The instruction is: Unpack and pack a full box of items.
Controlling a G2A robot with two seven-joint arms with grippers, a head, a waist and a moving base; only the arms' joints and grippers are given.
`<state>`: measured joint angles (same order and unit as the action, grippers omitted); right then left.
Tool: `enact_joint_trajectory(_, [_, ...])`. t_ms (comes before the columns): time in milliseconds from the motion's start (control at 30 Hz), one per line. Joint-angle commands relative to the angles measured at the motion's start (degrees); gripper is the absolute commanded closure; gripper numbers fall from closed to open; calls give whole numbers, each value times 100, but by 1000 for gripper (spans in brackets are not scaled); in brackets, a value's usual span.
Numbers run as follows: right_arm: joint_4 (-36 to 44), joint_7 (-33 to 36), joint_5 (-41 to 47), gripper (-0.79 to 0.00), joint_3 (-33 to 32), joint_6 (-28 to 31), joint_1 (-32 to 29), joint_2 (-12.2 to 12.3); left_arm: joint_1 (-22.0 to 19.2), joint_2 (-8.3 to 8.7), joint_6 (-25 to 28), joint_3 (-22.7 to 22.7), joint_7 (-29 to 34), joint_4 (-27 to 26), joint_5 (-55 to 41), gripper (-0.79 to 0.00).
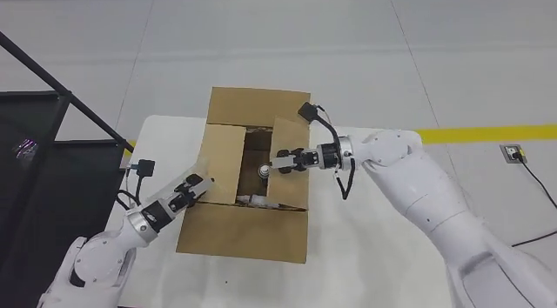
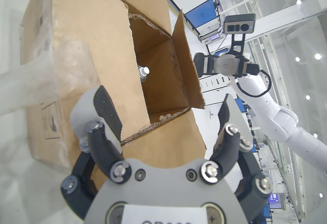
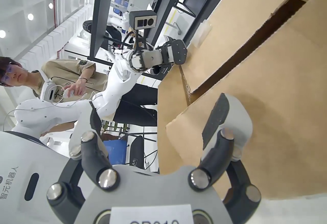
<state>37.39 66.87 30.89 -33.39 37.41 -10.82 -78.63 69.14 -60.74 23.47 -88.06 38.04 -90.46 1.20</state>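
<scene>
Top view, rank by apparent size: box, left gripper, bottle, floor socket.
1. box
2. left gripper
3. floor socket and bottle: both tiny and look alike. Only the bottle's top shows inside the box, so these two are left unranked.

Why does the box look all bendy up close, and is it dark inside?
Left wrist view: the box has its straight edges bent into curves, and ceiling lights show as bright spots. Top view: the box's inside is shadowed, a bottle cap catching light. Right wrist view: edges bow too.
</scene>
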Motion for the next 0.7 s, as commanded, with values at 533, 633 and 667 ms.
enact_joint_trajectory(533, [-1235,-17,-576,-785,617,17,378,-747,671,313,416,-1420,1959,-107,-760,-785])
enact_joint_trajectory(633, [-1375,-39,-628,-785,641,39,422,-832,782,383,528,-1511,2638,-6,-840,-785])
enact_joint_trajectory(667, [-1416,-52,-637,-785,643,52,435,-856,810,407,564,-1536,2849,11,-807,-785])
